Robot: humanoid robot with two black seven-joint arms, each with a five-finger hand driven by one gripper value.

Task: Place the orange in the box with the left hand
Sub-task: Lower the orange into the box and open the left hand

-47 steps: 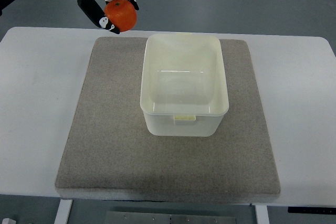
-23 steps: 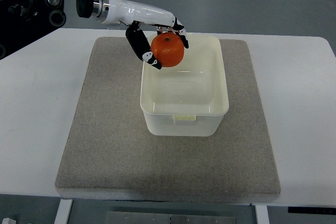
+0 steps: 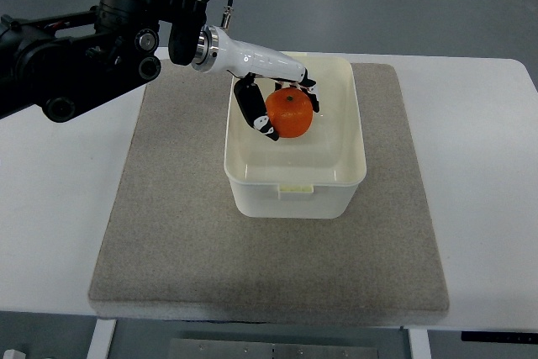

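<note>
the left hand (image 3: 282, 107) is clamped around the orange (image 3: 289, 113), held over the open cream box (image 3: 349, 176). released from this height, it could bounce or nudge the box.

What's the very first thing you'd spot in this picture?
The bright round orange, gripped in the fingers of the robot's white left hand, over the inside of the cream plastic box. The box sits on a grey felt mat on the white table. The black arm enters from the left.
</note>
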